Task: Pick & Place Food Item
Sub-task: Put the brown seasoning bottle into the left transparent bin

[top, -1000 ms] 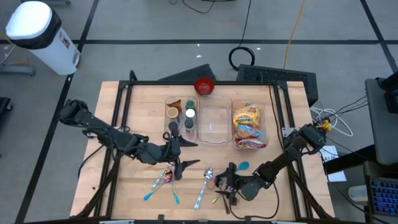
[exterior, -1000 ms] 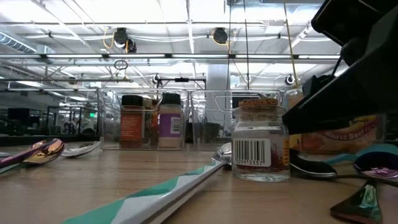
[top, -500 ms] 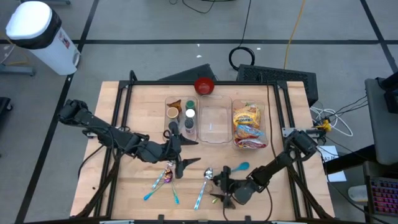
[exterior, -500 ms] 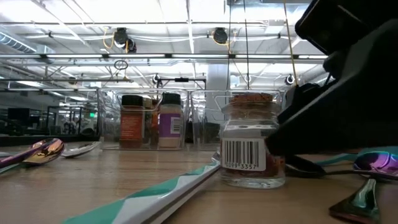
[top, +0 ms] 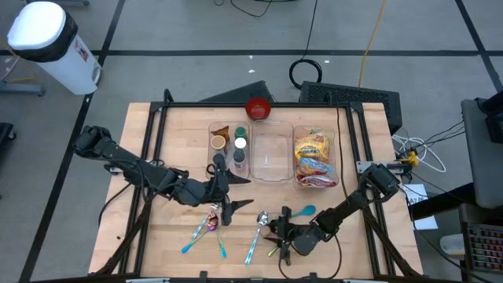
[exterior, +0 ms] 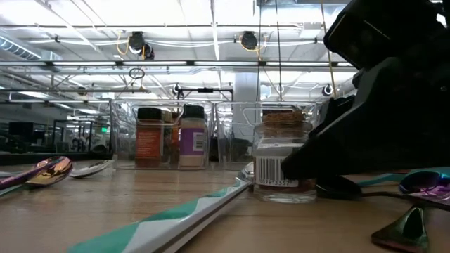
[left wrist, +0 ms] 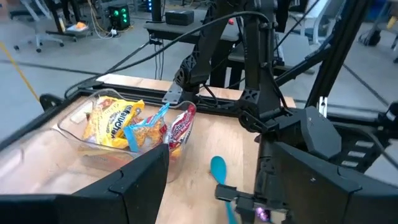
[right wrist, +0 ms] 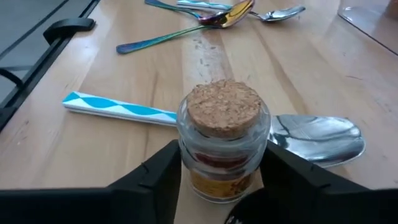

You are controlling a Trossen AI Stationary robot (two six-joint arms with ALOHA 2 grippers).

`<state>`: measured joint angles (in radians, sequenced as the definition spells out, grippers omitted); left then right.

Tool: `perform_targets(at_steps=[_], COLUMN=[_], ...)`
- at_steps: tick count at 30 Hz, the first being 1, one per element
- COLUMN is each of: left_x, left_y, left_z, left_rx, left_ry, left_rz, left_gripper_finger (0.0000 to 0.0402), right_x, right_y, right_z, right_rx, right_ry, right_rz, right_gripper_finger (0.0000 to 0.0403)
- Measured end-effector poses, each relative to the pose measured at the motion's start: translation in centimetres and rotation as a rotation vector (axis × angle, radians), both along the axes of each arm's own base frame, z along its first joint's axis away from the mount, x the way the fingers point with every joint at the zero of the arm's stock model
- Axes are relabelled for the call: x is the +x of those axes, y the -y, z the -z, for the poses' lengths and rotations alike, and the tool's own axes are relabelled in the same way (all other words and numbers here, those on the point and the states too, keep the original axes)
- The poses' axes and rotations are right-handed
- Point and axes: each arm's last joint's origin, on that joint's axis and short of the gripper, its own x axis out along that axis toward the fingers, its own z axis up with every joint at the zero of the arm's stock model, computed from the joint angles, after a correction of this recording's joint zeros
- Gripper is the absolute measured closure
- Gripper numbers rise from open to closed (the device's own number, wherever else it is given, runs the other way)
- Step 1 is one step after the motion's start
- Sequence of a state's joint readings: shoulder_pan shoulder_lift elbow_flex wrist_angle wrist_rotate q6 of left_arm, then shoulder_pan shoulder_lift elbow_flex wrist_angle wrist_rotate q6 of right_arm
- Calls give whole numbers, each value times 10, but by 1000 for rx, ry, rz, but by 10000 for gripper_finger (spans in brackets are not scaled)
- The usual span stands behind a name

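**Desk:** Starting from the left, what does the overhead picture give you?

**Robot:** My left gripper (top: 223, 191) hangs over the wooden table (top: 173, 145), fingers spread apart and empty, just beside the mixed spoons (top: 206, 226). Behind it stand three clear bins: spice bottles (top: 238, 147) in the first, snack bags (top: 315, 158) in the last. A red bowl (top: 258, 108) sits beyond them.

**Desk:** And the right side?

**Robot:** My right gripper (top: 280, 233) lies low near the front edge, beside a teal spoon (top: 305, 210). From above, the arm hides what it has.

**Desk:** Which view settles it?

**Robot:** The right wrist camera. It shows the cork-topped spice jar (right wrist: 224, 138) upright on the table, my two fingers (right wrist: 155, 168) pressed against its glass sides. A blue-and-white striped handle (right wrist: 118, 107) and a silver spoon bowl (right wrist: 320, 138) lie just behind it.

**Desk:** Anything only the table-level camera shows?

**Robot:** The jar's barcode label (exterior: 273, 169), with the arm dark against its right side.
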<state>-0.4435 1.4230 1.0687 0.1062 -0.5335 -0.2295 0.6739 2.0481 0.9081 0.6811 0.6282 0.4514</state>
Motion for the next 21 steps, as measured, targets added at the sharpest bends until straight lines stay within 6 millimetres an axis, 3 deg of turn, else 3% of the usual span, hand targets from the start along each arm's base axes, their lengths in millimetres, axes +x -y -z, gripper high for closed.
perform_targets(at_steps=[3, 7, 13, 21], left_x=[4, 13, 24, 46], left_y=[0, 2, 4, 12], left_z=[6, 19, 28, 49], left_rx=[-54, -147, -222, -89], left_ry=[-16, -60, -153, -309], left_rz=[-18, 54, 225, 216], left_gripper_finger=[112, 112, 112, 112], right_x=[-1, -5, -1, 5], right_y=[0, 3, 28, 49], right_z=[-8, -34, -82, -94], right_rx=[-17, -12, 40, 15], right_ry=[2, 7, 23, 4], right_rz=[-13, -15, -27, -19], right_gripper_finger=[225, 215, 223, 220])
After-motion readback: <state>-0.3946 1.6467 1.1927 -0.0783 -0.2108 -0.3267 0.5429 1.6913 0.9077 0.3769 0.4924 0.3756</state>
